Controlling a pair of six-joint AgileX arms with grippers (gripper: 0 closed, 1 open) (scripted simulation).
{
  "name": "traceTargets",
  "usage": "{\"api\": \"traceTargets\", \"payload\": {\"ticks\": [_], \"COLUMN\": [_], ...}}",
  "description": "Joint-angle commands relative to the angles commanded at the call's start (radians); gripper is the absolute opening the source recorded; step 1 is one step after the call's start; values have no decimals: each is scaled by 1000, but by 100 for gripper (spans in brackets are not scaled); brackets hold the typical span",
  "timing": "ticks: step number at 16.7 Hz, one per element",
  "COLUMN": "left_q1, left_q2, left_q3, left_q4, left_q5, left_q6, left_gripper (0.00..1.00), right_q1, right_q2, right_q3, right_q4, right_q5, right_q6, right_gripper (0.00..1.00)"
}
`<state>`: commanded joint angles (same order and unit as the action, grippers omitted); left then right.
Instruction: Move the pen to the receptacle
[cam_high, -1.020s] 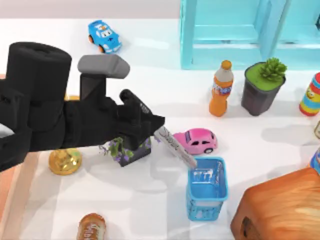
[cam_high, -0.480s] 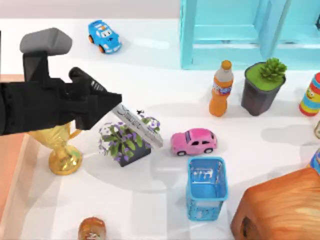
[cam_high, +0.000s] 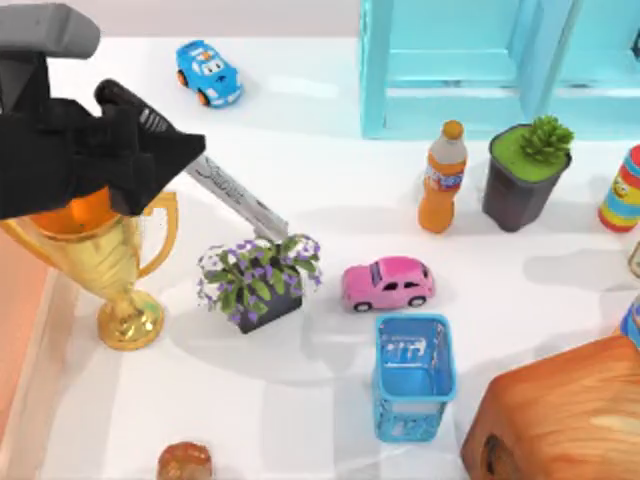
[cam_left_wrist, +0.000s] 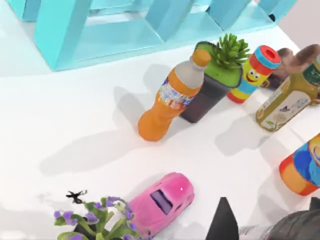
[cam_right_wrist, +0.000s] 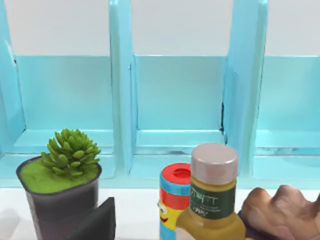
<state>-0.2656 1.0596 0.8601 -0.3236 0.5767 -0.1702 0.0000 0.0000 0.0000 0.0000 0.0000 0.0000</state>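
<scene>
My left gripper (cam_high: 180, 158) hangs high over the table's left side, above the gold trophy (cam_high: 110, 265), and is shut on the pen (cam_high: 240, 203). The silvery barrel with dark script slants down and to the right, and its tip ends over the purple flower pot (cam_high: 258, 282). In the left wrist view one dark fingertip (cam_left_wrist: 224, 222) and a bit of the pen's barrel (cam_left_wrist: 252, 231) sit at the frame's edge. The receptacle, a blue mesh basket (cam_high: 413, 378), stands upright right of centre near the front, far from the pen. My right gripper (cam_right_wrist: 97, 222) is parked facing the teal shelf.
A pink toy car (cam_high: 388, 283) sits just behind the basket. An orange bottle (cam_high: 443, 178), a succulent pot (cam_high: 526, 172) and a teal shelf (cam_high: 500, 65) are at the back right. A wooden block (cam_high: 560, 415) fills the front right. A blue toy car (cam_high: 209, 72) is at the back left.
The left gripper has carried the pen from beside the basket to the left and towards the back, uncovering the trophy and flower pot. The pen stays held throughout.
</scene>
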Motion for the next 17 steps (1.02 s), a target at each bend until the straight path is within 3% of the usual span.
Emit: {"api": "traceTargets", "payload": {"ticks": [5,11,17], "left_q1": [259,581,731], "left_q2": [27,143,261], "left_q3": [182,384,477], "left_q4": [-121,-456,-767], "left_q5": [9,9,27], "left_q6": [401,938,1168], "left_gripper": [0,0,0], "right_q1": [0,0,0], "right_q2": [0,0,0], "right_q3": [0,0,0], "right_q4": [0,0,0], "right_q5": [0,0,0], "right_q6": [0,0,0], "right_gripper": [100,100,100]}}
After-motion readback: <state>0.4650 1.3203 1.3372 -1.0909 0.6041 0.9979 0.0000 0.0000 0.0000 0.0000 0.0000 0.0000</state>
